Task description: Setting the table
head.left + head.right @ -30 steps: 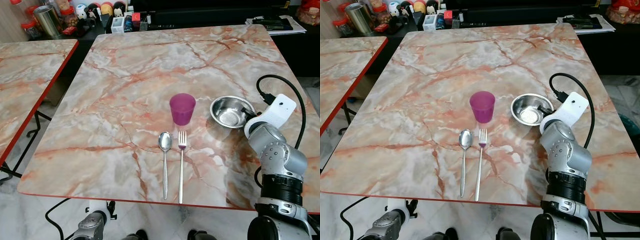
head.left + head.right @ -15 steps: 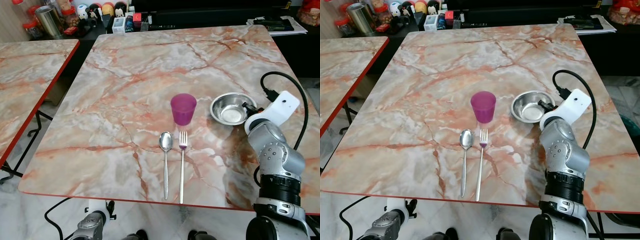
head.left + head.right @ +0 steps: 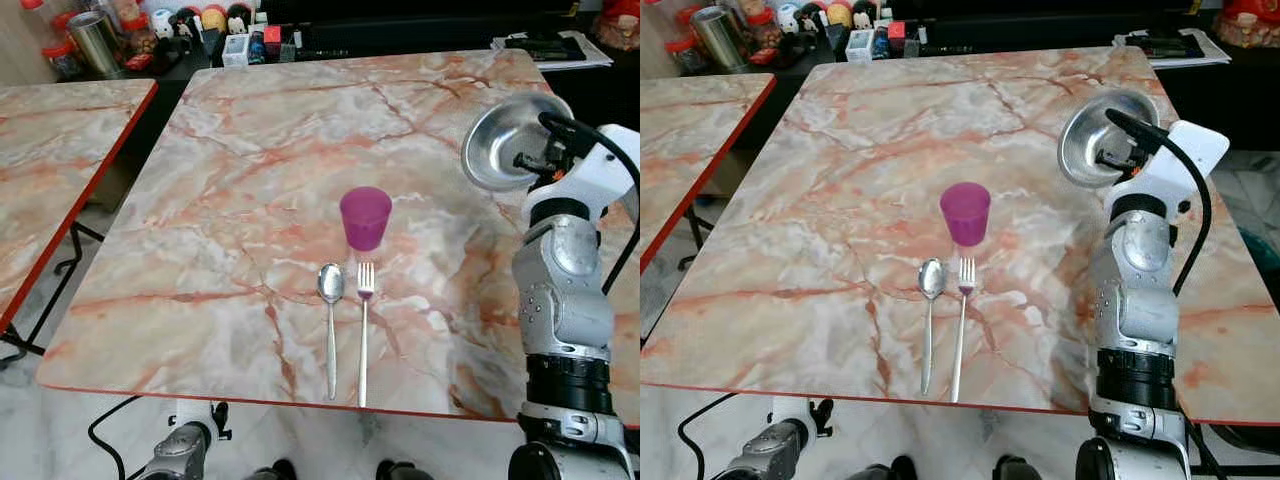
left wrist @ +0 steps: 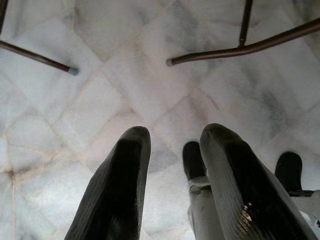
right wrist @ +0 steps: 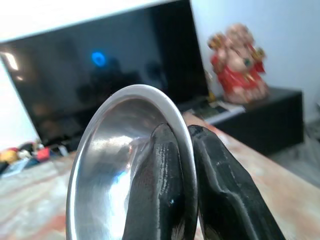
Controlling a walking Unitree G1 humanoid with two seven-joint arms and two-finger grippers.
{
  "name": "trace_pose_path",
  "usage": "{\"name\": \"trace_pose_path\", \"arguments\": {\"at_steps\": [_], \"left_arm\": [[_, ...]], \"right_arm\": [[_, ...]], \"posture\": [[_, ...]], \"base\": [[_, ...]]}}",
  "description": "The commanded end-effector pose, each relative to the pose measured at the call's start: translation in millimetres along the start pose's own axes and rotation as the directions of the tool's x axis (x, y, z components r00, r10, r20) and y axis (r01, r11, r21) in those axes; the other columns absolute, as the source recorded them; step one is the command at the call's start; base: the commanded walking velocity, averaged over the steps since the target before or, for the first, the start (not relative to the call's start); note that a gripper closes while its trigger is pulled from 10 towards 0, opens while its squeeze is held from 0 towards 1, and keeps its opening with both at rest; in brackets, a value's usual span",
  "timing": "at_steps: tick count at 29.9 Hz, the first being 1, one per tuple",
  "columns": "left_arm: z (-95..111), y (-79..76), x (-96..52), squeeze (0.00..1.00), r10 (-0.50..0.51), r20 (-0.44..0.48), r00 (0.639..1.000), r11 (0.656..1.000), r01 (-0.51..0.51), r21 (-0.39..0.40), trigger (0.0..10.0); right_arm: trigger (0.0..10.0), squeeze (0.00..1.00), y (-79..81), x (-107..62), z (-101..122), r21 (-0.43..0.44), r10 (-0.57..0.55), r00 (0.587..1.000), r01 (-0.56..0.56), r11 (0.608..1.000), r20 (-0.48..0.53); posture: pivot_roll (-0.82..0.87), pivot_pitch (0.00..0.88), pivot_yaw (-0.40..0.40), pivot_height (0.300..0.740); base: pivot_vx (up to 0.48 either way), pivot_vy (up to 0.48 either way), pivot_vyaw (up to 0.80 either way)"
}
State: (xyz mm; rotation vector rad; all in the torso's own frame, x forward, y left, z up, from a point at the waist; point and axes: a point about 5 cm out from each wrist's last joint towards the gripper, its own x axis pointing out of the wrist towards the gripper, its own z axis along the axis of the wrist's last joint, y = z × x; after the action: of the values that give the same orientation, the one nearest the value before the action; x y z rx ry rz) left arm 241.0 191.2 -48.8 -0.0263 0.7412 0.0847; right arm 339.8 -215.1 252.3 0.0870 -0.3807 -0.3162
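Note:
A steel bowl [image 3: 505,140] hangs tilted above the right side of the marble table [image 3: 280,150]. My right gripper [image 3: 548,152] is shut on its rim; in the right wrist view one finger [image 5: 155,185] lies inside the bowl [image 5: 110,165] and the other outside. A purple cup [image 3: 365,217] stands upright near the table's middle. Just in front of it lie a spoon [image 3: 330,325] and a fork [image 3: 363,330], side by side, handles toward the near edge. My left gripper [image 4: 170,185] hangs open over the floor below the table.
A second marble table [image 3: 60,150] with a red edge stands to the left across a gap. Jars, a metal canister [image 3: 98,40] and small items crowd a dark counter behind. Papers [image 3: 550,45] lie at the back right. Table legs [image 4: 240,47] cross the tiled floor.
My right gripper has lifted the steel bowl off the table and tilted it on edge, moving it almost straight up. Cup, spoon and fork stay put.

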Motion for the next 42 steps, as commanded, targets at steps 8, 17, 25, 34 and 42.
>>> {"name": "trace_pose_path", "arguments": {"at_steps": [8, 17, 25, 34, 42], "left_arm": [[-13, 6.0, -3.3, 0.0, 0.028, -0.04, 0.999, 1.0, -0.028, -0.013, 10.0], [-18, 15.7, -5.4, 0.0, 0.036, -0.059, 0.998, 0.999, -0.036, -0.007, 10.0], [-26, 29.3, -9.4, 0.0, 0.05, -0.078, 0.996, 0.999, -0.051, -0.011, 10.0], [-24, 24.1, -7.9, 0.0, 0.044, -0.076, 0.996, 0.999, -0.045, -0.013, 10.0], [-21, 20.1, -6.7, 0.0, 0.044, -0.069, 0.997, 0.999, -0.045, -0.019, 10.0]], "right_arm": [[10.0, 0.0, 17.1, -2.5, 15, -0.043, 0.087, 0.99, -0.083, 0.996, 0.111], [10.0, 0.0, 19.7, -1.4, 21, -0.056, 0.104, 0.983, -0.096, 0.994, 0.151], [10.0, 0.0, 26.1, -0.8, 26, -0.042, 0.128, 0.976, -0.122, 0.992, 0.175], [10.0, 0.0, 31.0, -4.0, 16, -0.041, 0.152, 0.979, -0.147, 0.988, 0.135], [10.0, 0.0, 36.1, -2.9, 12, -0.038, 0.165, 0.981, -0.162, 0.986, 0.101]], "posture": [[-0.14, 0.149, 0.096, 0.74], [-0.14, 0.135, 0.094, 0.74], [-0.15, 0.122, 0.092, 0.74], [-0.14, 0.107, 0.086, 0.74], [-0.13, 0.131, 0.081, 0.74]], "base": [[0.0, 0.48, 0.0], [0.0, 0.48, 0.0], [0.0, 0.48, 0.0], [0.0, 0.48, 0.0], [0.0, 0.48, 0.0]]}}
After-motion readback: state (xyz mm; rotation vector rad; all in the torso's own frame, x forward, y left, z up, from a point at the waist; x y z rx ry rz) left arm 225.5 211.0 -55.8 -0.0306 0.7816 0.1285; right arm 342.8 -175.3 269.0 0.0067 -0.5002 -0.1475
